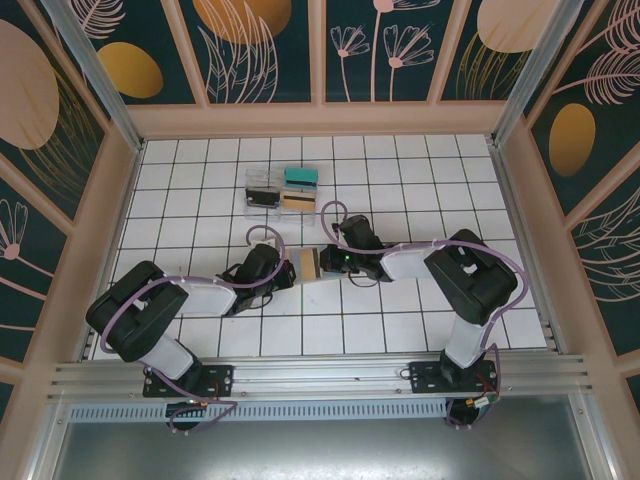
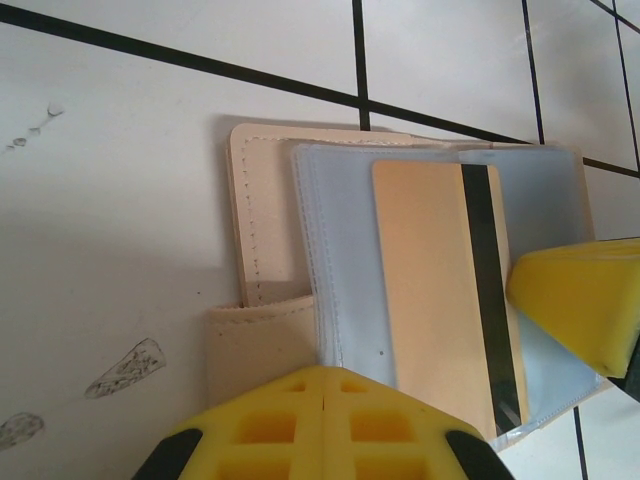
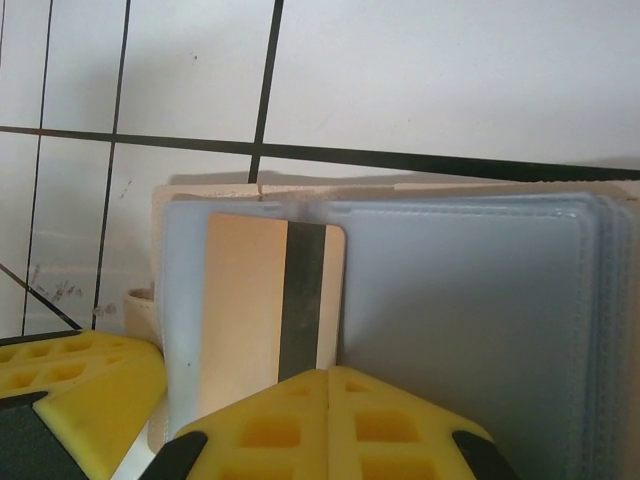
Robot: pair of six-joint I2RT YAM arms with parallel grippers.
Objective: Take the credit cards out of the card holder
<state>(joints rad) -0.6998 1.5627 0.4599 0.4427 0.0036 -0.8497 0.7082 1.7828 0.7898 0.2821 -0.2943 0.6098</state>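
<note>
a: why is the left gripper [image 2: 325,400] clenched on the tan flap of the card holder [image 2: 262,210]?
b: to pin it at the middle of the worktop [image 1: 400,330] while the right gripper [image 3: 328,395], closed on the edge of the tan-gold card [image 3: 245,300], looks set to slide it from its grey-blue pocket [image 3: 470,320].

We see a tan card holder [image 2: 262,230] with grey-blue pockets, a tan-gold card [image 2: 425,290] crossed by a black stripe, yellow fingertips [image 2: 300,425] edged in black, a white table [image 1: 420,170] gridded with dark lines, teal walls [image 1: 265,50] with pink plants and gold ovals
</note>
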